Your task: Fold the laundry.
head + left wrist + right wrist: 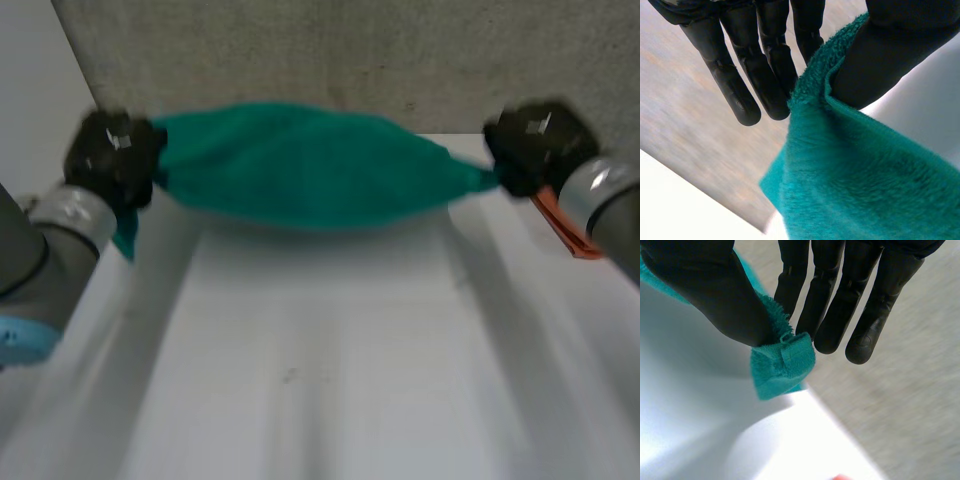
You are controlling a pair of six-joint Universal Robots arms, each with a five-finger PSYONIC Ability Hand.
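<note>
A green towel [310, 165] hangs stretched in the air above the far part of the white table [330, 350], sagging a little in its middle. My left hand [112, 155] pinches its left end: in the left wrist view the thumb [890, 55] presses the towel [860, 175] against the straight fingers [765, 65]. My right hand [538, 145] pinches the right end: in the right wrist view the thumb [715, 295] clamps a towel corner [782, 365] against the fingers [840, 300]. A short flap of towel hangs down below the left hand.
An orange object [565, 232] lies on the table under my right forearm. Beyond the table's far edge is grey carpet [350, 50]. The near table surface is bare white.
</note>
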